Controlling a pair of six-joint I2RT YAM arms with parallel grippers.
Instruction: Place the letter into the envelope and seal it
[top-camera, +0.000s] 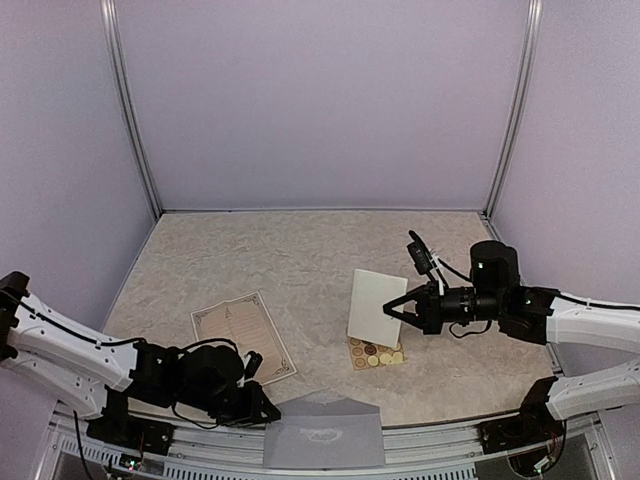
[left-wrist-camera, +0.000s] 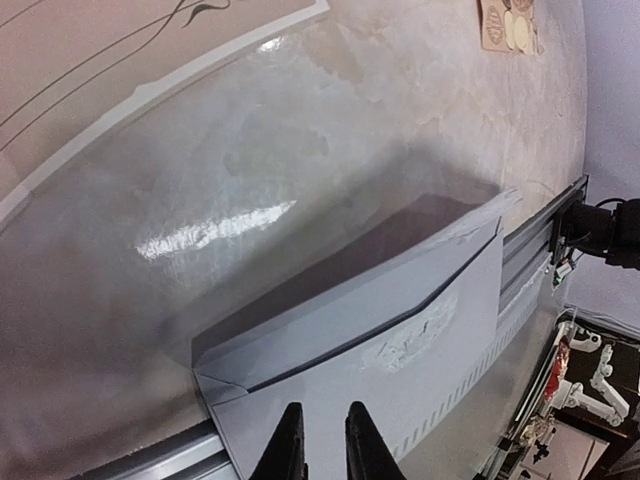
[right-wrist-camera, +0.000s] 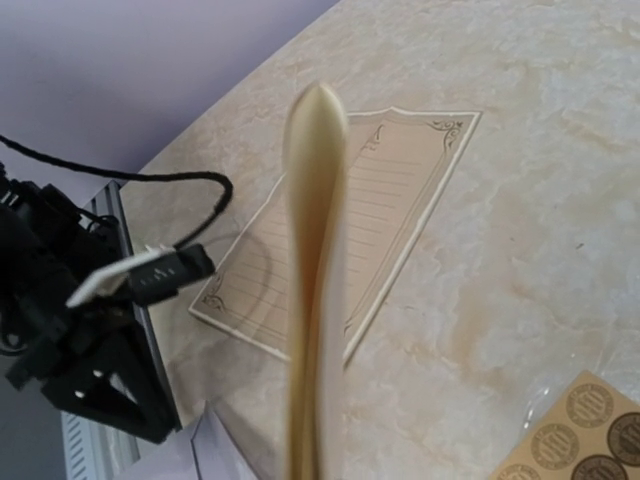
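Observation:
The grey-lavender envelope (top-camera: 325, 435) lies at the table's near edge, partly over the rail. In the left wrist view the envelope (left-wrist-camera: 400, 330) fills the foreground, with a dark gap along its flap edge and a faint ornament below it. My left gripper (top-camera: 262, 400) is at its left corner. Its fingers (left-wrist-camera: 290, 440) sit over the envelope's face, a narrow gap between them and nothing in it. My right gripper (top-camera: 392, 308) is shut on the folded cream letter (top-camera: 375, 305), held upright above the table. The right wrist view shows the letter (right-wrist-camera: 315, 300) edge-on, hiding the fingers.
A flat lined sheet with an ornate border (top-camera: 243, 337) lies left of centre, near the left arm. A small tan sheet of round stickers (top-camera: 376, 353) lies under the held letter. Metal rails run along the near edge, and lavender walls close in the other three sides.

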